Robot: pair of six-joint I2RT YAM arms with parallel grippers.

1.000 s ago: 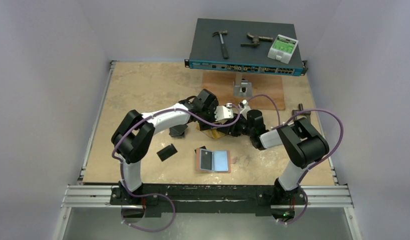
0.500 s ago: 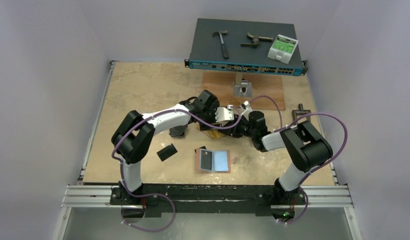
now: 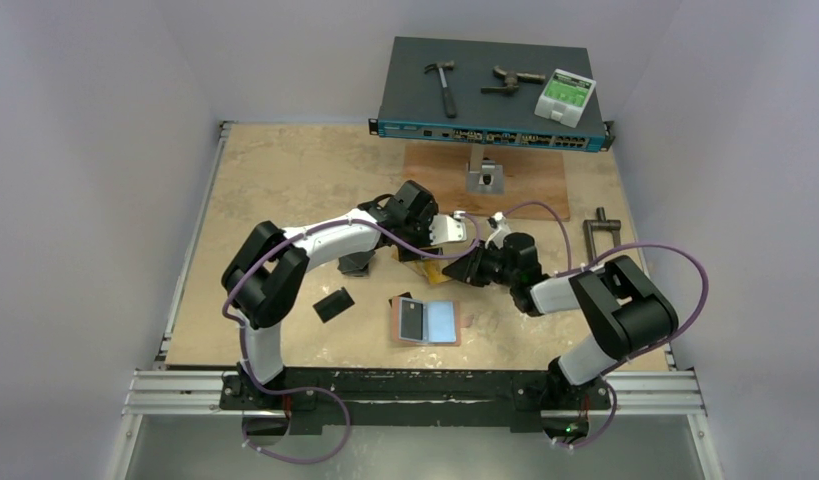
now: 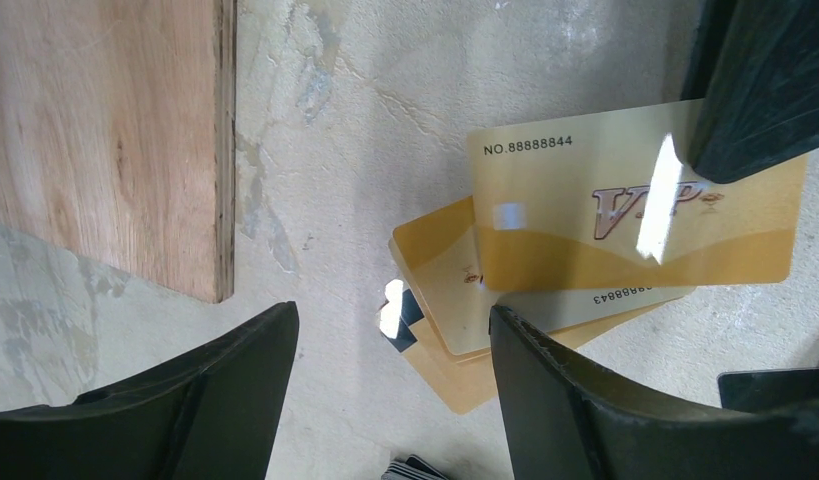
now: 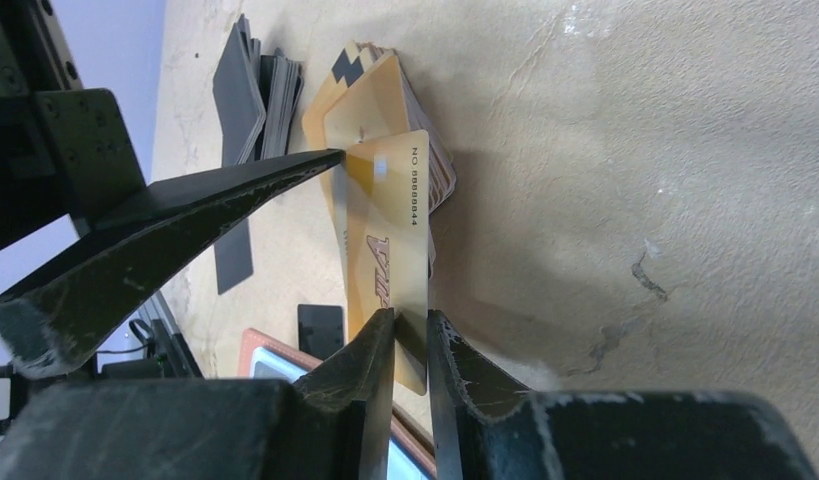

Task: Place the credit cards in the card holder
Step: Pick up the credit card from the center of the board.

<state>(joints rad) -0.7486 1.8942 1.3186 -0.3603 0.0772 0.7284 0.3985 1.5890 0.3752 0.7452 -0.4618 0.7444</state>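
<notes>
My right gripper (image 5: 410,325) is shut on one orange-gold VIP card (image 5: 390,250), held roughly flat just above the orange-gold card stack (image 5: 365,100). That card shows in the left wrist view (image 4: 635,210), over the stack (image 4: 465,340). My left gripper (image 4: 395,330) is open above the stack's edge; one of its fingers (image 5: 185,220) reaches the held card's far corner. The salmon-pink card holder (image 3: 426,342) lies open near the front with a black card in it. Black card stacks lie at the left (image 3: 333,304) and by the left arm (image 3: 357,262).
A wooden board (image 3: 525,175) with a metal block lies behind the grippers, also in the left wrist view (image 4: 105,130). A network switch (image 3: 490,95) with a hammer and tools stands at the back. A metal handle (image 3: 600,232) lies at the right.
My right arm has moved slightly towards the near side, with the gold card between its fingers. The left arm has stayed where it was.
</notes>
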